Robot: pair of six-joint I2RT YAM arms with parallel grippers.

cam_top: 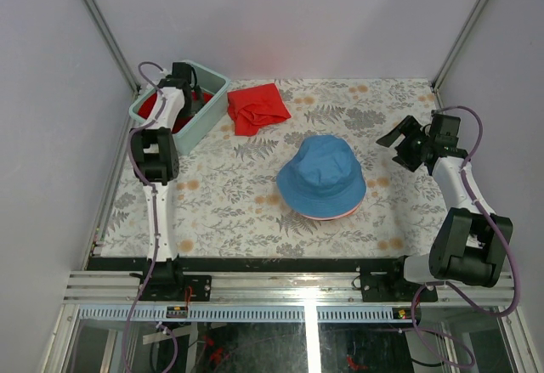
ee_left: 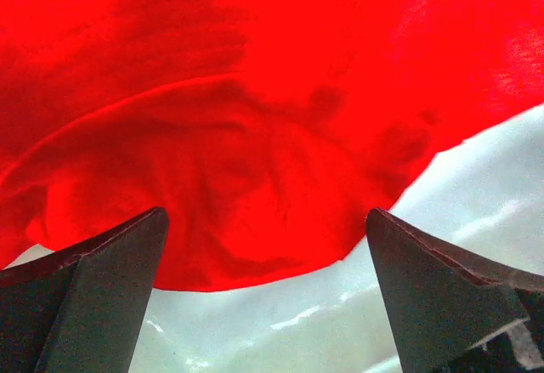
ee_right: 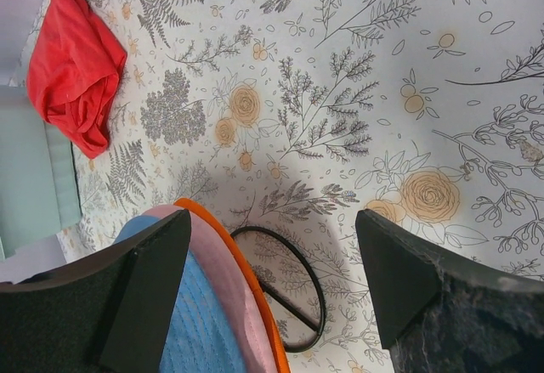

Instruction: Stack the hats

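- Floral counter (cam_top: pixel 221 211), from above: blue hat (cam_top: pixel 321 176) at centre; red hat (cam_top: pixel 153 104) in the back-left bin (cam_top: pixel 214 101), right under my left jaws (cam_top: pixel 183 84), the nearer pair.
- Left wrist: jaws spread, red hat straight ahead between the tips, unpinched.
- Right wrist: right jaws (ee_right: pixel 272 220) spread, empty, beside the blue hat.

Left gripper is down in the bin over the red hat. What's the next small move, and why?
Probably lower the left gripper slightly and close on the red hat: its jaws stand open above it in the teal bin, gripping nothing, and it belongs on the blue hat.
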